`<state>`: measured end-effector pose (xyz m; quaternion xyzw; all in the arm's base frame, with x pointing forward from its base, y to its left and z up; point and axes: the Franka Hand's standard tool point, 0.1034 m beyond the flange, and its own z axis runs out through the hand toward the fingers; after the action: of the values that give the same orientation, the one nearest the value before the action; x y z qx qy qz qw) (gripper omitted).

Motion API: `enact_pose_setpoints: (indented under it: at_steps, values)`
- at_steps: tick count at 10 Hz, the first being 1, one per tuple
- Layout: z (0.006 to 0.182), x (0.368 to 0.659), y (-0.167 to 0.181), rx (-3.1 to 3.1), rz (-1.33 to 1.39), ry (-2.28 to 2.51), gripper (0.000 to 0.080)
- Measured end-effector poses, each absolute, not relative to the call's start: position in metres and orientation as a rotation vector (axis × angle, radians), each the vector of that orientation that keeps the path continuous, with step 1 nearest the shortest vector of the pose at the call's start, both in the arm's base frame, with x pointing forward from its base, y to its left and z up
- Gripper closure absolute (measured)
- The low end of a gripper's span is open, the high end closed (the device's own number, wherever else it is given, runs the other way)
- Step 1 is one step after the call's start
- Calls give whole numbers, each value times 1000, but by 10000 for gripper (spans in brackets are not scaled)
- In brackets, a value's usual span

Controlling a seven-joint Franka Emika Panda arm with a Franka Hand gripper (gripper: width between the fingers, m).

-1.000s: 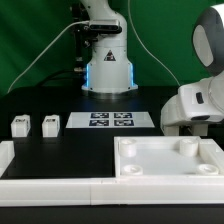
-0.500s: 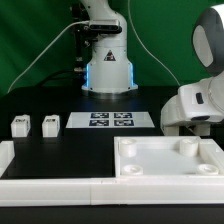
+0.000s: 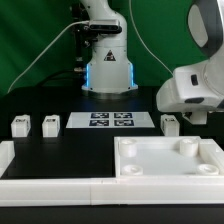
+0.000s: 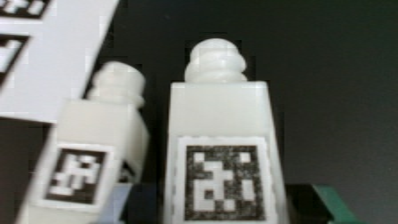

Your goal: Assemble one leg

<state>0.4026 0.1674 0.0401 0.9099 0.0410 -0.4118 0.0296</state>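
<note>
In the wrist view a white leg (image 4: 222,130) with a black-and-white tag is held lengthwise between my jaws. My gripper (image 4: 228,208) is shut on its lower sides; the dark fingertips (image 4: 329,205) press against it. A second leg (image 4: 98,140) lies close beside it, apart from the jaws. In the exterior view my gripper (image 3: 188,118) hangs under the white hand at the right, mostly hidden, with one leg (image 3: 170,125) showing beside it. Two more legs (image 3: 19,125) (image 3: 50,124) lie at the exterior view's left.
The marker board (image 3: 110,121) lies mid-table and shows in the wrist view (image 4: 45,50). A large white tray-like part (image 3: 170,172) lies at the front right. A long white frame (image 3: 50,185) runs along the front left. The robot base (image 3: 105,60) stands behind.
The arm's white hand has risen and shifted slightly to the exterior view's left, uncovering a leg on the table at the right. The two left legs have not moved.
</note>
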Motion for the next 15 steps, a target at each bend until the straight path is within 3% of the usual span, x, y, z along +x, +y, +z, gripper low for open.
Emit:
enact_pose_setpoints:
  at_steps: [3, 5, 9, 13, 15]
  values:
    - [74, 414, 152, 2819, -1260, 104, 508]
    - [67, 414, 155, 2854, -1193, 109, 508]
    - [65, 431, 158, 3080, -624, 145, 508]
    - [102, 464, 123, 3166, -63, 337, 508]
    - [97, 466, 126, 3174, 303, 338, 508]
